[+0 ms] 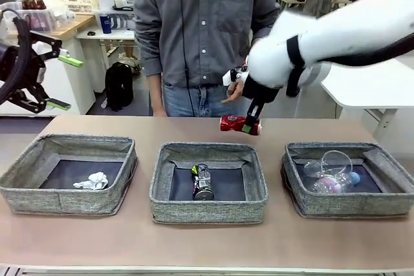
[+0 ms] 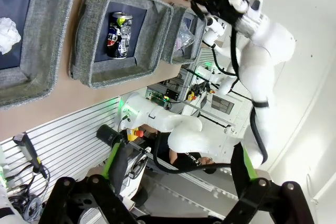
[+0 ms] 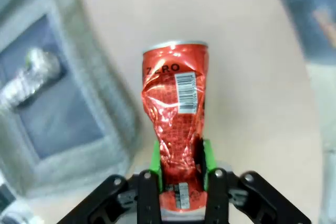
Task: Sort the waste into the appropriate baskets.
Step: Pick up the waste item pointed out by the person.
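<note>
Can [image 1: 234, 123] clamped by one end in our right gripper [image 1: 248, 125] — behind the middle basket [image 1: 208, 208]; it could swing or slip loose. Left gripper [image 1: 59, 82] spread wide.

We get the front cam facing the person across the table [image 1: 194, 250]. Left wrist cam hangs back, rolled sideways. Right wrist cam sits close over its gripper [image 3: 180, 174]; all share the middle basket [image 1: 208, 182].

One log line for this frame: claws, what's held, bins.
right claw: shut on red can, above table behind middle bin | left claw: open, raised | middle bin: dark can
</note>
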Robot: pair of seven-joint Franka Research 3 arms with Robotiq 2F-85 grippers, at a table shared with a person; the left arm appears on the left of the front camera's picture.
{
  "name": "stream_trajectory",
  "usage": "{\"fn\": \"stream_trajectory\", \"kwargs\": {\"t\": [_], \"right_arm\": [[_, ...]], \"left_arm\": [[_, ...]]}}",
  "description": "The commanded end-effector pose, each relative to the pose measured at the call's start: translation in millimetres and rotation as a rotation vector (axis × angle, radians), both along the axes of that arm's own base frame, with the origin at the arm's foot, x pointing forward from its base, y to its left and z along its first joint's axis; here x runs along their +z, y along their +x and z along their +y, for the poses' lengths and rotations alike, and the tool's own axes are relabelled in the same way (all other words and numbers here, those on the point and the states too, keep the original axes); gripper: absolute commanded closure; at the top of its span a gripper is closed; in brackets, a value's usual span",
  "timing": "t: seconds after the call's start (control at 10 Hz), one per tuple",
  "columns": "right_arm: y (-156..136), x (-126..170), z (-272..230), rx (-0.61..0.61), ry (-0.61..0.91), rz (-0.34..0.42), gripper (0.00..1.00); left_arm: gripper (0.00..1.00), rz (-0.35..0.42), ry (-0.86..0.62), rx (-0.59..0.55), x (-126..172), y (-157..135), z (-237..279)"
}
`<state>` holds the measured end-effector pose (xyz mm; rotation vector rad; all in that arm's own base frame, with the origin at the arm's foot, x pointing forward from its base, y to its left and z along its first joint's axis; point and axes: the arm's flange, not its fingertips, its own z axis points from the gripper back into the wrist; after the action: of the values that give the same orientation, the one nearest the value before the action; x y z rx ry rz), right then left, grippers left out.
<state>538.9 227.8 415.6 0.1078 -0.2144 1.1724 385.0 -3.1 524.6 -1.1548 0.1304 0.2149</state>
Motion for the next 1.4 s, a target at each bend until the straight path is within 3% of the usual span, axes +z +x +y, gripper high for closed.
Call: {"fn": "stream_trajectory", "kwargs": {"t": [0.0, 0.2, 0.3, 0.4, 0.5, 0.6, 0.7, 0.8, 0.9, 1.0, 1.1, 1.2, 1.3], "right_arm": [[-50, 64, -31, -0.039, -0.109, 0.041, 1.0], [-109, 103, -34, -0.144, -0.096, -0.188, 1.0], [-125, 98, -16, -0.225, -0.046, -0.252, 1.0], [-116, 73, 4, -0.23, -0.022, -0.252, 1.0], [-107, 127, -36, -0.14, -0.054, -0.141, 1.0], [-107, 127, -36, -0.14, -0.054, -0.141, 1.0], [-127, 114, -14, -0.183, -0.017, -0.199, 0.67], [-121, 132, 17, -0.187, 0.049, -0.207, 0.67], [-128, 171, 48, -0.252, 0.047, -0.135, 0.67], [-140, 211, 75, -0.476, 0.066, 0.0, 0.67], [-150, 231, 88, -0.54, 0.068, 0.038, 0.67], [-166, 259, 103, -0.621, 0.062, 0.161, 0.67], [-178, 281, 115, -0.691, 0.045, 0.207, 0.67]], "left_arm": [[0.0, -0.007, -0.01, 0.007, 1, 0, 0], [0.0, -0.007, -0.01, 0.007, 1, 0, 0], [0.0, -0.007, -0.01, 0.007, 1, 0, 0], [0.0, -0.007, -0.01, 0.007, 1, 0, 0], [0.0, -0.007, -0.01, 0.007, 1, 0, 0], [0.0, -0.007, -0.01, 0.007, 1, 0, 0], [0.0, -0.007, -0.01, 0.007, 1, 0, 0], [0.0, -0.007, -0.01, 0.007, 1, 0, 0], [0.0, -0.007, -0.01, 0.007, 1, 0, 0], [0.0, -0.007, -0.01, 0.007, 1, 0, 0], [0.0, -0.007, -0.01, 0.007, 1, 0, 0], [0.0, -0.007, -0.01, 0.007, 1, 0, 0], [0.0, -0.007, -0.01, 0.007, 1, 0, 0]]}}
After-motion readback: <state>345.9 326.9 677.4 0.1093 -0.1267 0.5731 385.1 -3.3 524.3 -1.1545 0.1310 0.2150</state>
